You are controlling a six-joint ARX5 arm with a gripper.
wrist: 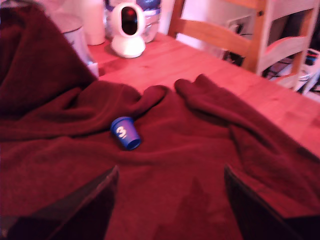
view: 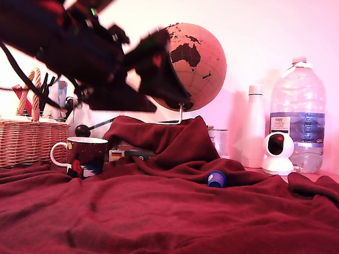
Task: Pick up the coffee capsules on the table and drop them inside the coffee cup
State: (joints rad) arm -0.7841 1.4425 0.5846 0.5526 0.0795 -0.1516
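One blue coffee capsule point(view: 216, 179) lies on its side on the rumpled dark red cloth of the table point(view: 153, 217); the wrist view shows the capsule point(wrist: 125, 133) with a white mark on its side. The coffee cup point(view: 85, 155), maroon with a white handle, stands upright at the exterior view's left. My gripper point(view: 179, 99) is blurred, high above the cloth between cup and capsule. In the wrist view my gripper point(wrist: 170, 210) is open and empty, its dark fingers point(wrist: 90, 210) wide apart, the capsule ahead of them. No other capsule shows.
A globe point(view: 192, 65) stands behind a raised hump of cloth. A wicker basket point(view: 18, 142) is at the far left, with a white bottle point(view: 253, 128), a white camera point(view: 278, 152) and a large water bottle point(view: 298, 116) at the right. A wooden chair point(wrist: 260, 30) stands beyond the bare wood.
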